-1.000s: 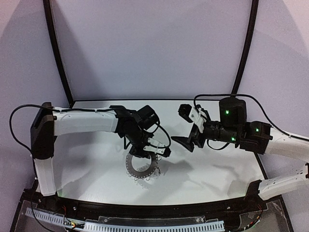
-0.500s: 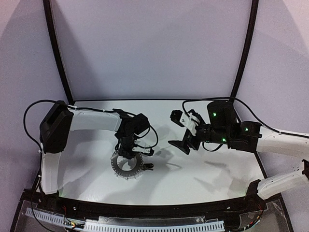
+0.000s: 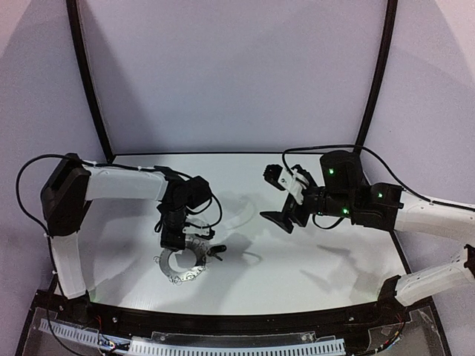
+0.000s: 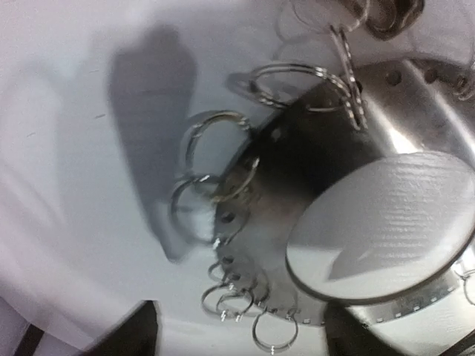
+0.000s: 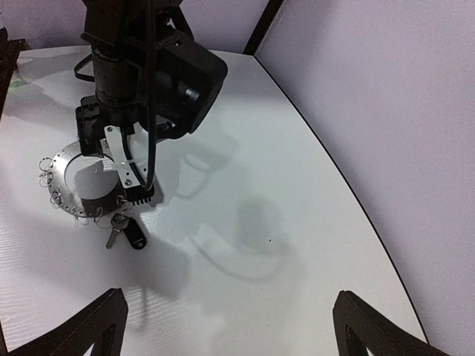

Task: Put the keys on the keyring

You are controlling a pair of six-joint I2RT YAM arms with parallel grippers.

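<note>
The keyring (image 3: 185, 275) lies flat on the white table (image 3: 312, 252), a grey doughnut plate fringed with small wire loops. My left gripper (image 3: 175, 241) hangs straight over its far rim, jaws wide apart. In the left wrist view the keyring (image 4: 297, 163) fills the right part of the frame, and its looped edge lies between the dark fingertips (image 4: 130, 334) of the left gripper (image 4: 237, 337). The keys (image 5: 128, 231), a small silver key and a dark oblong tag, rest against the keyring (image 5: 58, 174) rim; whether they are hooked on I cannot tell. My right gripper (image 3: 272, 197) hovers open, well to the right.
A black frame (image 3: 380, 81) rises along the table's back corners, against purple walls. The left arm's cable (image 5: 148, 111) hangs close above the ring. In the right wrist view the right gripper (image 5: 237, 326) looks over the white table (image 5: 297, 185) towards the left gripper and the keyring.
The left arm has swung left and toward the near edge, taking the keyring and keys along. Its jaws have spread apart. The right arm has shifted only slightly.
</note>
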